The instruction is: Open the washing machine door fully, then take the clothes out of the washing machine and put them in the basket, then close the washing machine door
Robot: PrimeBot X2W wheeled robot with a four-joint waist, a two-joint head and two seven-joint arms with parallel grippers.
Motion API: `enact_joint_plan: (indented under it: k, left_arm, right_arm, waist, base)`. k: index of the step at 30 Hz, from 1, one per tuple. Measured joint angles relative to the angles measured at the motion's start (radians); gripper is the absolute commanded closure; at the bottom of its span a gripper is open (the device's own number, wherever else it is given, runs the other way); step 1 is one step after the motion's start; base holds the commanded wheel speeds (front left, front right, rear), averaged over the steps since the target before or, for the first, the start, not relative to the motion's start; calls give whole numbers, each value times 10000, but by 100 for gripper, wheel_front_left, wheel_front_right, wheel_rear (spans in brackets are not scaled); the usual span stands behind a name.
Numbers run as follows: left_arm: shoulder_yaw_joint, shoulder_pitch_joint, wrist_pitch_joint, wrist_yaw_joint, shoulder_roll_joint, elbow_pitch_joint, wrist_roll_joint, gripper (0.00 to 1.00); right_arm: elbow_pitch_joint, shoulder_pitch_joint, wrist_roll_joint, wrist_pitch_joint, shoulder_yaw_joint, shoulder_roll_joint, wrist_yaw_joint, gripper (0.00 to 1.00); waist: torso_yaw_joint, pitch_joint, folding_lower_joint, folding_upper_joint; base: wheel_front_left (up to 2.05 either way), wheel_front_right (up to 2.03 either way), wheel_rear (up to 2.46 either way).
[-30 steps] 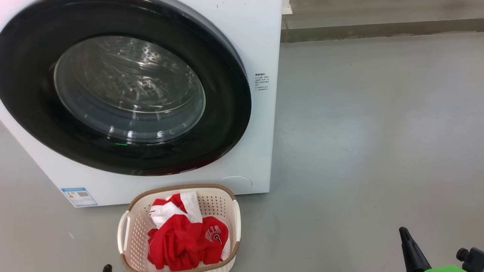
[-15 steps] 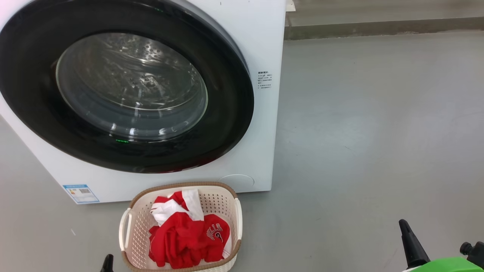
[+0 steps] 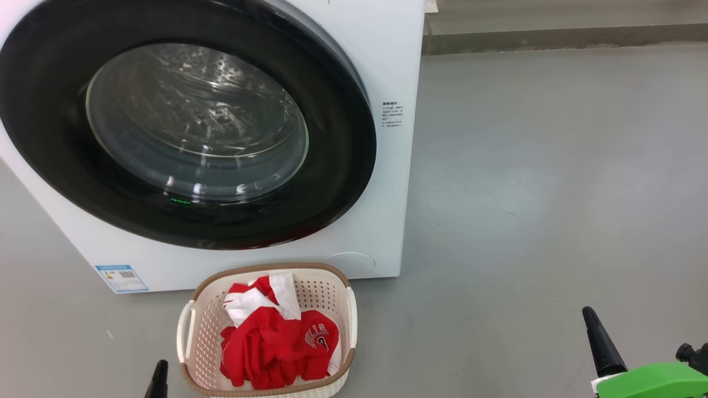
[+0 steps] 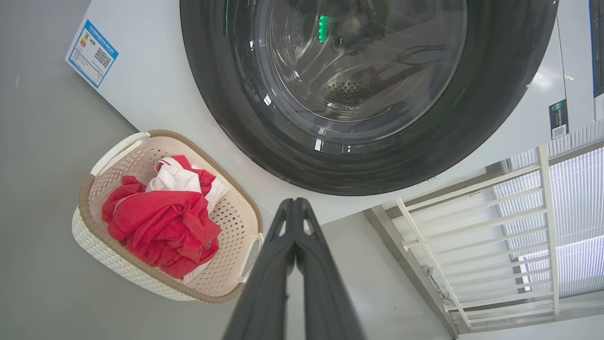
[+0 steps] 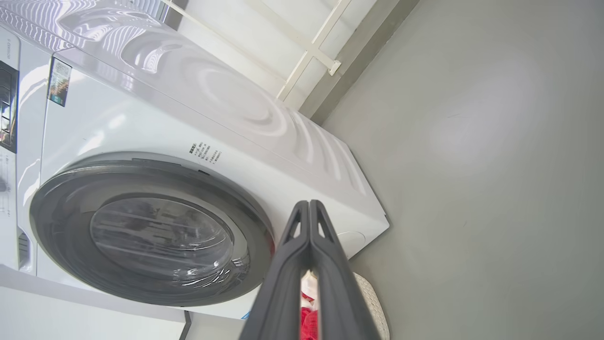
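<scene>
The grey floor (image 3: 525, 221) is carrying the washing machine (image 3: 387, 55), its glossy black-rimmed door (image 3: 332, 166) shut. Red, white-trimmed clothes (image 3: 271, 348) are lying heaped in the cream basket (image 3: 265, 268) at its front edge. The left gripper (image 4: 294, 203) and right gripper (image 5: 309, 204) are hanging clenched, empty.

A smooth grey floor (image 3: 553, 193) spreads wide, dull in sheen, with a pale patch of reflected light; a thin dark scuff (image 3: 511, 213) marks it, and a small white speck (image 3: 109, 334) lies near the lower left of the head view; along the far edge runs a darker grey skirting strip (image 3: 553, 38), with a pale wall (image 3: 553, 14) above it; in the left wrist view a white frame of thin bars (image 4: 472, 236) stands against that wall, its rungs set like a ladder's; just beside it are bright slatted blinds (image 4: 575, 198); in the right wrist view a small white bracket (image 5: 334, 67) joins a bar near the skirting.
</scene>
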Motion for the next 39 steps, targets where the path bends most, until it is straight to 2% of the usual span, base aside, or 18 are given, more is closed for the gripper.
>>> enact_joint_plan:
  k: [39]
  left_arm:
    - [-84,-940,1055,0,-33,-286,-4056,100]
  right_arm:
    - [-215,-868,3693,1104,-280,61,-29,100]
  waist:
    - [246,180,-1,0]
  base:
    - [0,0,0]
